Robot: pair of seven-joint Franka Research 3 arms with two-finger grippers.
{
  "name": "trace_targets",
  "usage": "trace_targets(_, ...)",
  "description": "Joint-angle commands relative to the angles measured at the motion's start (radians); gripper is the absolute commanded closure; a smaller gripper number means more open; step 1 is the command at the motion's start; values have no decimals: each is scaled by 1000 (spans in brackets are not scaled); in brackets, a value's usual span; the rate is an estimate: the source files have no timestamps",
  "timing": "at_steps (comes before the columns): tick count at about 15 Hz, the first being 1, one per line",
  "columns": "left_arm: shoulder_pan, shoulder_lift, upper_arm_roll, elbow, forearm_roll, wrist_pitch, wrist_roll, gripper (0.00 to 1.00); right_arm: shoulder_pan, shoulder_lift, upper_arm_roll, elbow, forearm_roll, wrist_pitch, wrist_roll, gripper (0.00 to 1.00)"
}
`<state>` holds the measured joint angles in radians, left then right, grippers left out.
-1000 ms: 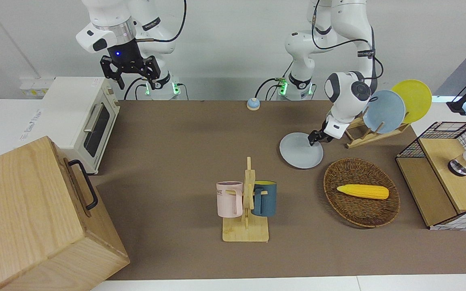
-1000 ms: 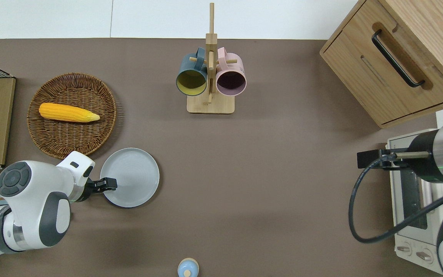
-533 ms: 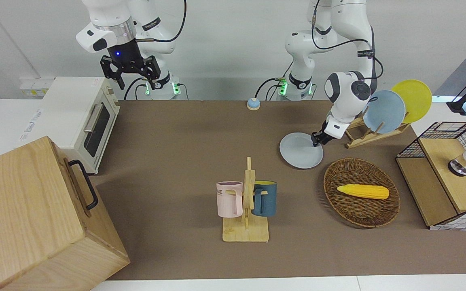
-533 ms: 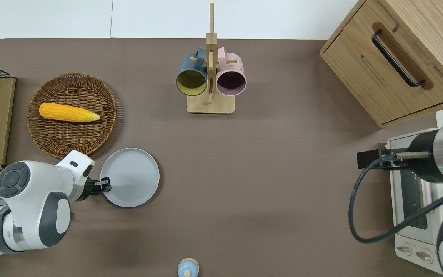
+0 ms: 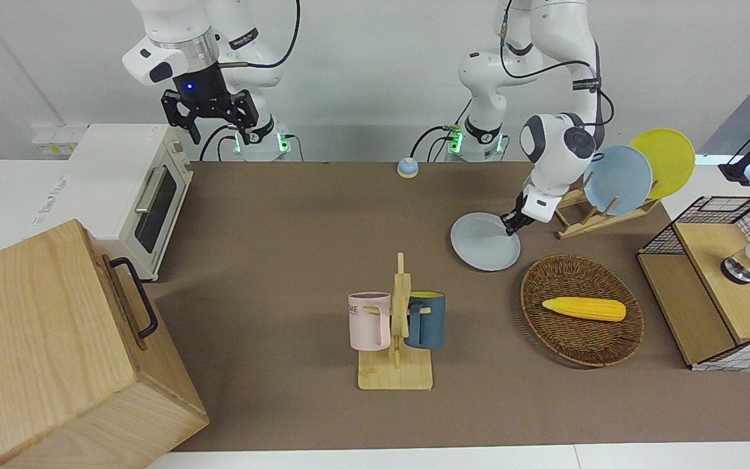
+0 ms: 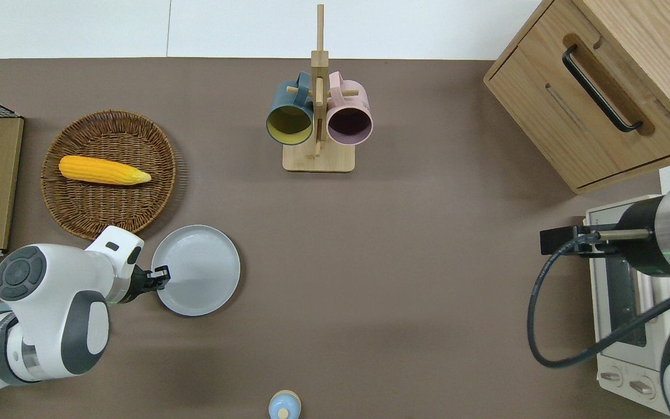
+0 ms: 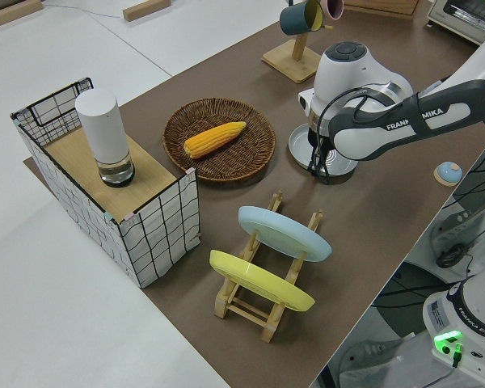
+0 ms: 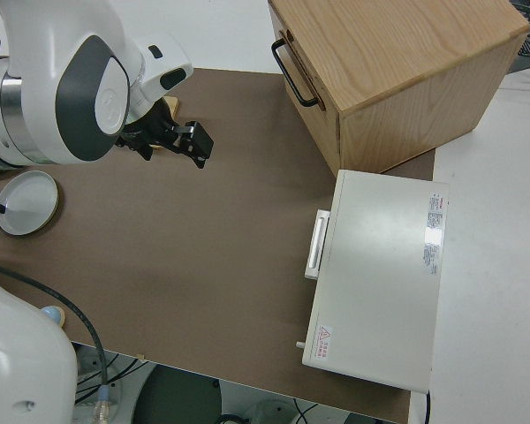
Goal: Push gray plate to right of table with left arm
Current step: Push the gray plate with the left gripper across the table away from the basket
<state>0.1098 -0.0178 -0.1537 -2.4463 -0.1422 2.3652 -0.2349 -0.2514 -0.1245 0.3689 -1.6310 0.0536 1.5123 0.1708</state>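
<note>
Brown desk (image 6: pixel 405 279) | left hand (image 6: pixel 160 275) at gray plate (image 6: pixel 198 270) rim, fingers shut on it | risk: hand rides over rim, plate stays | right arm parked

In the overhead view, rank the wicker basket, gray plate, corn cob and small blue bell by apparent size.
1. wicker basket
2. gray plate
3. corn cob, about as long as the plate is wide, but far narrower
4. small blue bell

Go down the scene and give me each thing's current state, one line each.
gray plate: flat on the table.
left gripper: at the plate's rim.
right arm: parked.
corn: lying in the wicker basket.
blue mug and pink mug: hanging on the mug tree.
toaster oven: door closed.
</note>
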Motion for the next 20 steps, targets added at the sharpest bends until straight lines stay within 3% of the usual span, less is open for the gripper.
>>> trace_targets(1,-18,15,-27,-20,-11,29,-53,1000,-25,-27,15,-27,22,0,10,5)
trace_targets(5,-19,16,-115,-20,-13,29,-153,1000,-25,-27,15,-27,22,0,10,5)
trace_targets(11,-38,19,-187,-20,-86,29,-175,1000,-25,-27,15,-27,22,0,10,5)
trace_targets(20,-62,19,-346,-20,-105,58,-449,1000,-25,-27,15,-27,22,0,10,5)
